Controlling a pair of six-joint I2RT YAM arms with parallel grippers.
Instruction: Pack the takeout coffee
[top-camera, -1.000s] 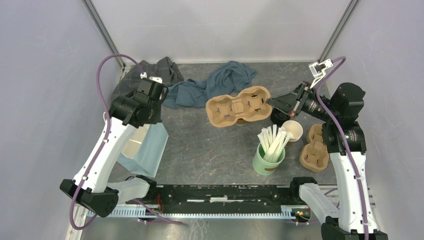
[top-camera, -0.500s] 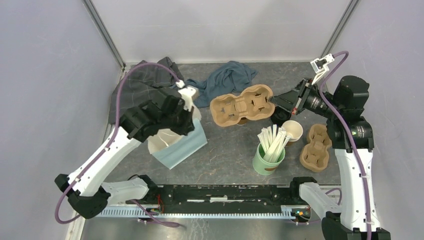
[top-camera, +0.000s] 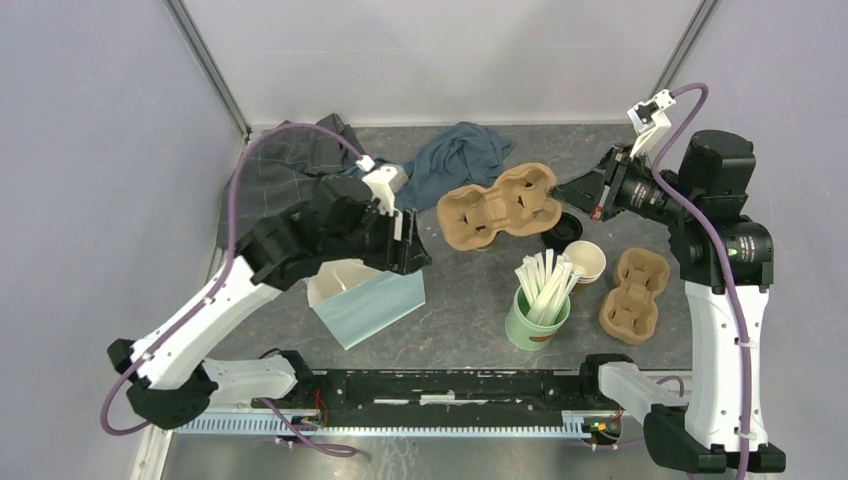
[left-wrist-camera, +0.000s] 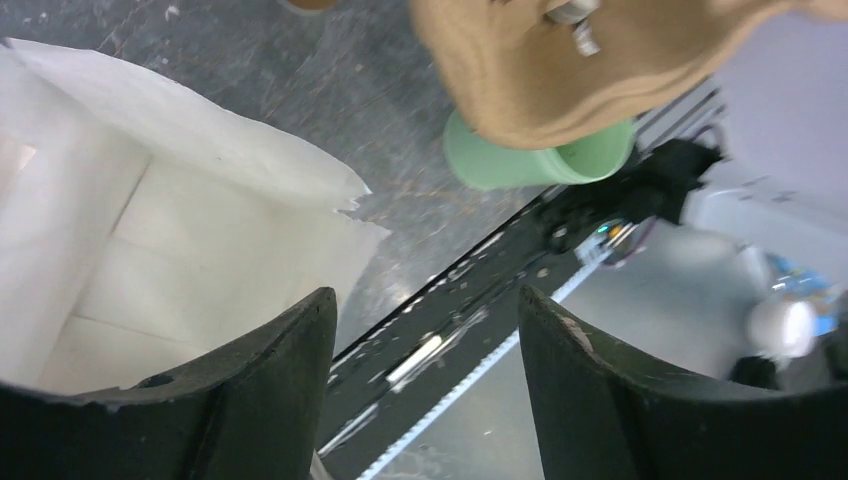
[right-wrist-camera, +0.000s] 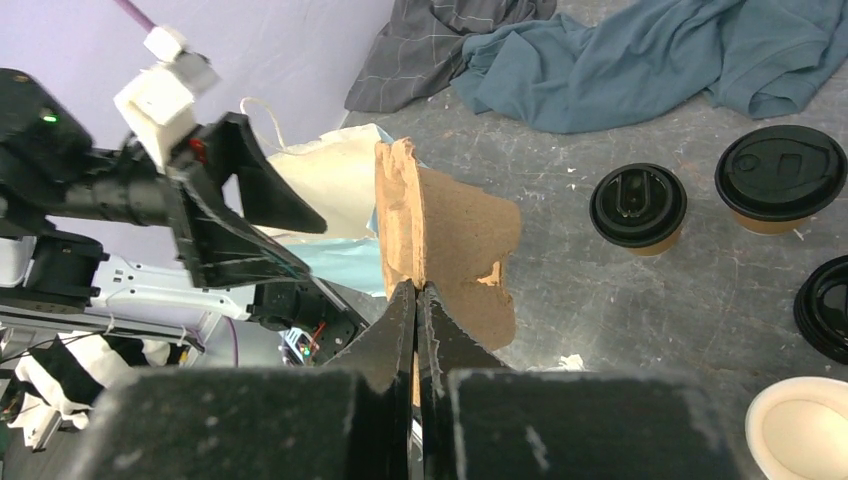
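The bag (top-camera: 368, 300) has slid toward the table (top-camera: 450, 310) centre with my left pincer (left-wrist-camera: 425, 300), which is released, fingers spread at its mouth. My right pincer (right-wrist-camera: 416, 295), clenched on the carrier (top-camera: 500, 205), holds it raised. The takeout coffees (right-wrist-camera: 638, 210) stand on the table beside it, not yet loaded.

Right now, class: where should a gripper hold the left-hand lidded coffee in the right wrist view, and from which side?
Grip the lidded coffee cup across its kraft wall, under the black lid, coming from above. It stands upright, and the lid's overhanging rim should stop slipping. Its twin stands apart, leaving finger room. The right gripper holds the cup carrier.
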